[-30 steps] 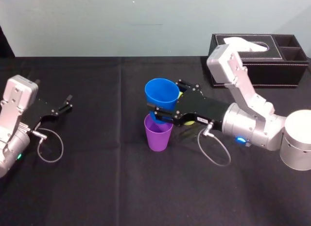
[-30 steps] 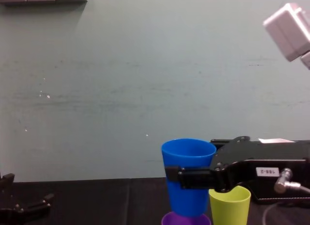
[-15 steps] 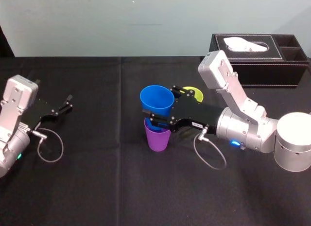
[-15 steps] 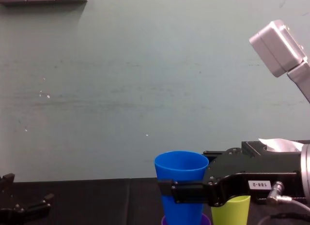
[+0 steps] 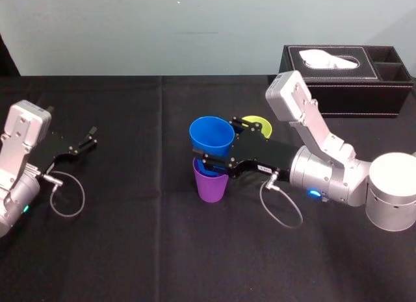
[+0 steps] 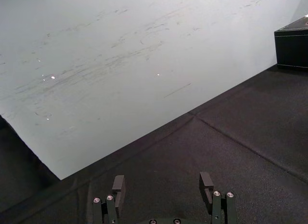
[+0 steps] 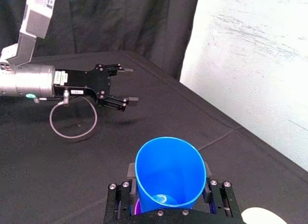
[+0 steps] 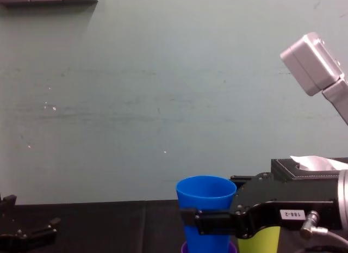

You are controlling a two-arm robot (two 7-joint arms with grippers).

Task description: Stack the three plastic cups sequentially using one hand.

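The blue cup (image 5: pixel 211 138) is upright in my right gripper (image 5: pixel 218 151), whose fingers are shut on its sides; its base sits inside the mouth of the purple cup (image 5: pixel 210 180), which stands on the black table. The chest view shows the blue cup (image 8: pixel 206 211) sinking into the purple rim (image 8: pixel 185 247). From the right wrist view, the blue cup (image 7: pixel 170 173) sits between the two fingers. The yellow-green cup (image 5: pixel 258 126) stands just behind the gripper, mostly hidden by it; its side (image 8: pixel 262 242) shows in the chest view. My left gripper (image 5: pixel 83 143) rests open at the table's left.
A black tissue box (image 5: pixel 348 78) stands at the back right of the table, behind my right arm. A loose cable loop (image 5: pixel 281 204) hangs from the right wrist. The table is covered in black cloth (image 5: pixel 162 250).
My right gripper has lowered the blue cup from above the purple cup down into its mouth. The left arm has not moved.
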